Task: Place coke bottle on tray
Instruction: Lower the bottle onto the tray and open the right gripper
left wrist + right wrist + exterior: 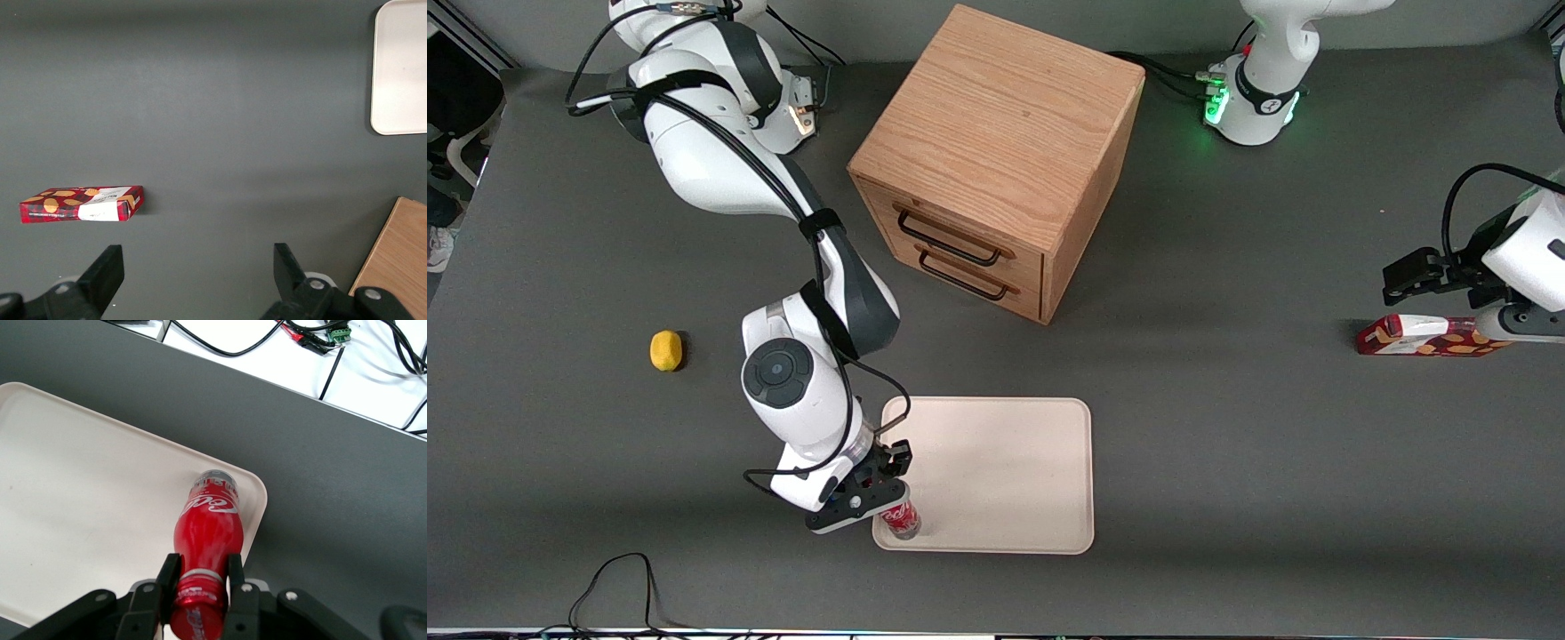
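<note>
Item: coke bottle (205,532), small, slim, red, with white script and a clear base. It stands upright or nearly so inside the tray (1005,462), at the tray corner nearest the front camera on the working arm's end; its base appears to rest on the tray floor just inside the low rim, though contact cannot be confirmed. Holder: gripper (869,492), above that same tray corner, its fingers (167,577) closed on the bottle at the neck, just under the cap. Handling, as judged: light, rigid, smooth-sided and likely slippery; tall for its narrow base, so apt to tip if released at a tilt or nudged. The neck under the cap is the sound hold, since the wider cap above stops the bottle sliding down. Other stock, relative to the tray: wooden drawer cabinet (996,169) farther from the front camera; lemon (665,350) toward the working arm's end; patterned carton (1427,337) toward the parked arm's end.
</note>
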Controlling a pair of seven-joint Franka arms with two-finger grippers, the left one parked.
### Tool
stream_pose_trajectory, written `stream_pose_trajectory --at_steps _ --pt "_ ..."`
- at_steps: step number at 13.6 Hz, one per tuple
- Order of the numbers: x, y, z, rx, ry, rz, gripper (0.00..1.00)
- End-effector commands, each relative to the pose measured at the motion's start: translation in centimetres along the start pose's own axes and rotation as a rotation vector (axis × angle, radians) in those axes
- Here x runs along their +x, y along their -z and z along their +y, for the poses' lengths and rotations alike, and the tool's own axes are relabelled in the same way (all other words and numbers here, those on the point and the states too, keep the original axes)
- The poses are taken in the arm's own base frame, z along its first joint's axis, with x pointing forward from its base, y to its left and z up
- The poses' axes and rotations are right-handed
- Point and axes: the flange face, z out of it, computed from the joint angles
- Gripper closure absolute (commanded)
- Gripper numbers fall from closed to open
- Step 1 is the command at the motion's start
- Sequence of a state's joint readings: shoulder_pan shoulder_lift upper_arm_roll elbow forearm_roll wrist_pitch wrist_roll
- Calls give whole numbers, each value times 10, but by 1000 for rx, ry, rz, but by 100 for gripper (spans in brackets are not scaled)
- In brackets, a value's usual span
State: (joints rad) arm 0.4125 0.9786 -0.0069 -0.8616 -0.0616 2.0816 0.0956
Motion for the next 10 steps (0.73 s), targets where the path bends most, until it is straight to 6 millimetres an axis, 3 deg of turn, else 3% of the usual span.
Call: stream_pose_trajectory --at_steps 1,5,6,7,8,9,10 --pt "-1 4 1 3 -34 2 76" --pt "-6 -4 11 8 -107 -24 73" --pt "-7 -5 11 9 -109 -26 62" --pt "-6 -5 11 10 -111 -23 30" --pt "-6 -5 10 11 -110 -23 13" --pt "-6 -5 11 9 -109 -21 0" --pt "-6 -5 11 9 -109 -20 0"
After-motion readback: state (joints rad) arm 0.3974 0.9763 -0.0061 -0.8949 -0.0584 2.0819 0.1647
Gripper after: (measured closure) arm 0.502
